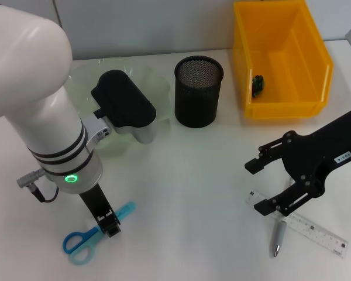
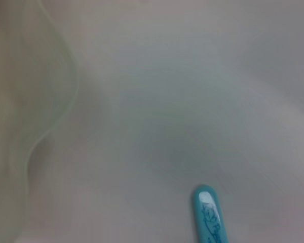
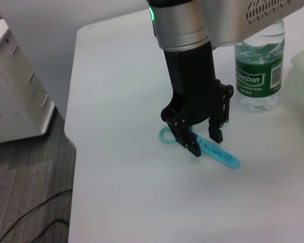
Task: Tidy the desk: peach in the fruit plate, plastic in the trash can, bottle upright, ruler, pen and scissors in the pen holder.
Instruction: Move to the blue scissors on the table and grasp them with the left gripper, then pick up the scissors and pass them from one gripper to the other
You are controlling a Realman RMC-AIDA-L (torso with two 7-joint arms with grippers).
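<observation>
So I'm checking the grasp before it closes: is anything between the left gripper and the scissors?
Nothing visible is. The left gripper is down at the scissors, its open fingers straddling the blades near the handles. The bottle stands apart behind it, and the right gripper hangs over the ruler and pen.

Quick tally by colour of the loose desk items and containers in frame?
Blue: 1, scissors
Yellow: 1, bin
Black: 1, mesh pen holder
Clear: 3, ruler, plate, bottle with green label
Silver: 1, pen
Total: 7
</observation>
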